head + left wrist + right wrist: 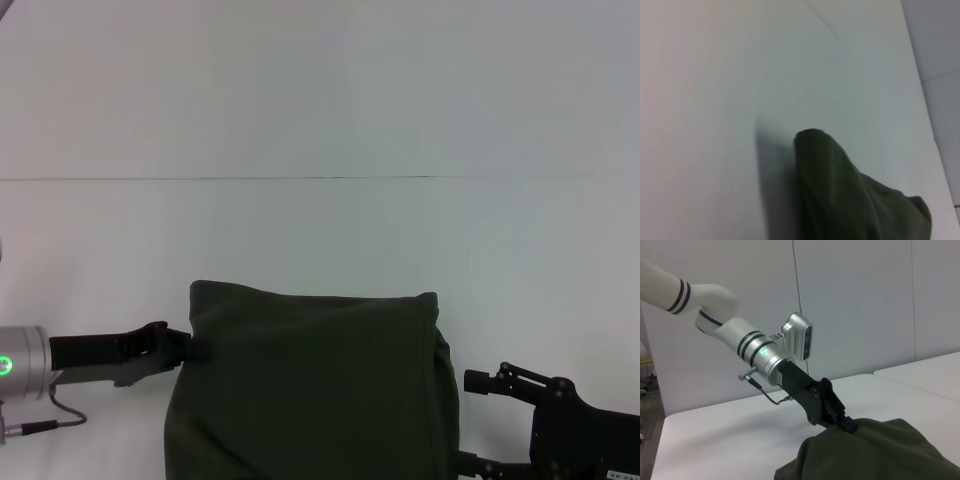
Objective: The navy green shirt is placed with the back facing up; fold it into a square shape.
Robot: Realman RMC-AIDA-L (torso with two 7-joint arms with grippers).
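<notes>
From the head camera, the navy green shirt (pixel 315 385) lies bunched on the white table (pixel 320 230) at its near edge, plain side showing. The left gripper (pixel 192 347) sits at the shirt's left edge, fingers closed on a fold of cloth. The right gripper (pixel 478 381) hovers just beside the shirt's right edge, its fingers parted.

The left wrist view shows only a raised peak of shirt (pixel 850 195) over the table.

The right wrist view shows the left gripper (pixel 849 425) pinching the shirt's (pixel 875 452) edge.
</notes>
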